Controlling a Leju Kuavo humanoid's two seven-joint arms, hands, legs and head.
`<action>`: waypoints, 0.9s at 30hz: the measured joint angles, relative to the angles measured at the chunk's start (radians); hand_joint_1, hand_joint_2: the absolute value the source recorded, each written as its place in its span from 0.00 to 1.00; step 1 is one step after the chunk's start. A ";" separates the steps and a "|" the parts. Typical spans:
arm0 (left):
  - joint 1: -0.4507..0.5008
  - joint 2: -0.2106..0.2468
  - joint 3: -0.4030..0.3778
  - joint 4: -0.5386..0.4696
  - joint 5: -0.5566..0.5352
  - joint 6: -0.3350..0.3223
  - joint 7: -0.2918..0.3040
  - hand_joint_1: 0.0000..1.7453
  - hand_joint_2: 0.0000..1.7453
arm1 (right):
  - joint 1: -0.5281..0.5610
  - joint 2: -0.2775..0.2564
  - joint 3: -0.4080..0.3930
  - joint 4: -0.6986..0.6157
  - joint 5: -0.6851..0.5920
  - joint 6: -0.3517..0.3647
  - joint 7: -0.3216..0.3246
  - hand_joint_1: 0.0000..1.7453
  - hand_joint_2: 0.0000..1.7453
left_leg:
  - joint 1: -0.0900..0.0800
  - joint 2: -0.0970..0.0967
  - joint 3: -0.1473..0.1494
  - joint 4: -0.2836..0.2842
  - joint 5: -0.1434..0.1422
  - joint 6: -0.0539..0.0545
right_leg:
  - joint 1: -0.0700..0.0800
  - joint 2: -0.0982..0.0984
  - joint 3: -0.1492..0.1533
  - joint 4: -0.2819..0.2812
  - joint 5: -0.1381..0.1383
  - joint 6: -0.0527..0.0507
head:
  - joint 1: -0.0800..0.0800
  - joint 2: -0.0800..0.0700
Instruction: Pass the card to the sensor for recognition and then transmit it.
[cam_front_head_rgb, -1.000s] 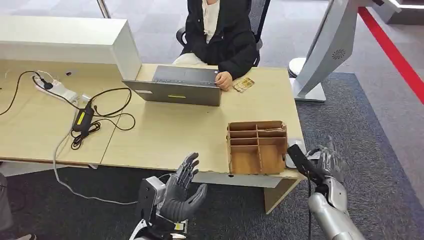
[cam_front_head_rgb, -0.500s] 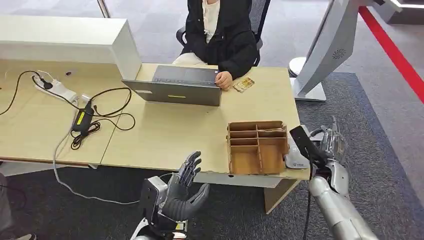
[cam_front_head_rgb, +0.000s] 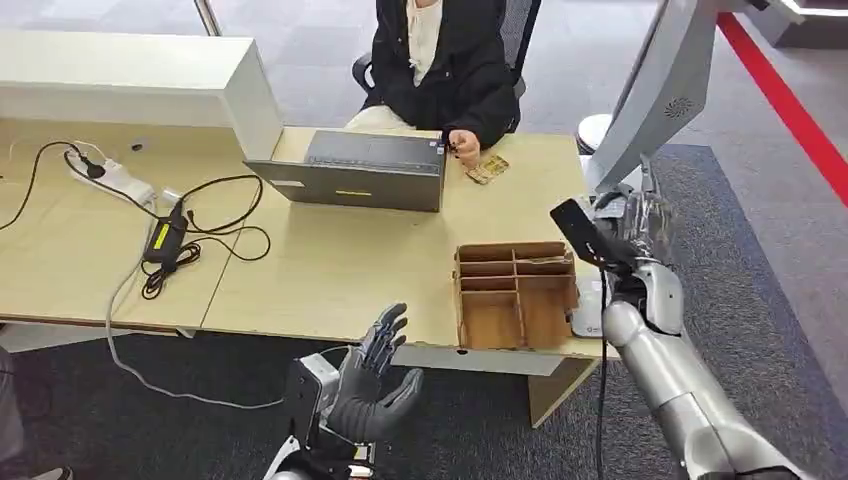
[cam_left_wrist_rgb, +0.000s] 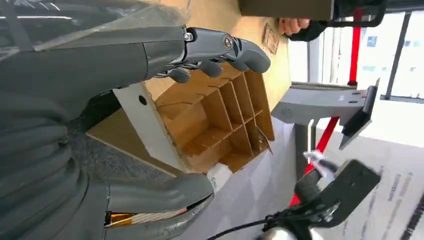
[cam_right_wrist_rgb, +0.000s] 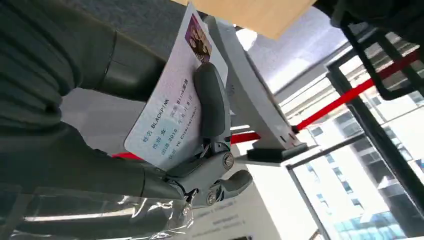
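My right hand (cam_front_head_rgb: 640, 228) holds the card (cam_front_head_rgb: 576, 231) raised above the desk's right edge, beyond the cardboard organizer (cam_front_head_rgb: 515, 292). In the head view the dark tilted rectangle is my right wrist's camera mount. The right wrist view shows the card's white printed face (cam_right_wrist_rgb: 172, 110) pinched under a finger (cam_right_wrist_rgb: 211, 100). The small white sensor pad (cam_front_head_rgb: 588, 318) lies at the desk's front right corner, below and nearer than the card. My left hand (cam_front_head_rgb: 376, 378) hangs empty with fingers spread, just in front of the desk's front edge. The left wrist view shows the organizer (cam_left_wrist_rgb: 215, 120) and the right arm's dark camera mount.
A person sits behind the desk at a grey laptop (cam_front_head_rgb: 350, 180), one hand by a small card (cam_front_head_rgb: 487, 168). Cables and a power strip (cam_front_head_rgb: 118, 180) lie at the left. A grey kiosk stand (cam_front_head_rgb: 655, 95) rises beside my right hand.
My right hand has lifted the card up and farther away, from beside the sensor pad to above the desk's right edge. The person's hand has shifted slightly. My left hand has barely moved.
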 joint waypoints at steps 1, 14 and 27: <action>-0.003 -0.002 0.000 0.003 0.001 -0.012 -0.004 0.00 1.00 | -0.018 0.000 0.014 -0.005 0.006 0.012 0.004 1.00 1.00 | 0.000 0.000 0.000 0.000 0.000 0.000 | 0.000 0.000 0.000 0.000 0.000 0.000 | 0.000 0.000; -0.036 -0.032 -0.005 0.048 -0.002 -0.077 -0.023 0.00 1.00 | -0.258 0.058 0.203 0.070 -0.025 0.178 -0.001 1.00 1.00 | 0.000 0.000 -0.002 0.000 0.000 0.000 | 0.000 0.000 -0.002 0.000 0.000 0.000 | 0.000 0.000; -0.064 -0.032 -0.021 0.064 0.007 -0.101 -0.012 0.00 1.00 | -0.379 0.161 0.271 0.316 -0.066 0.213 0.030 1.00 1.00 | 0.000 0.000 -0.002 0.000 0.000 0.000 | 0.000 0.000 -0.002 0.000 0.000 0.000 | 0.000 0.000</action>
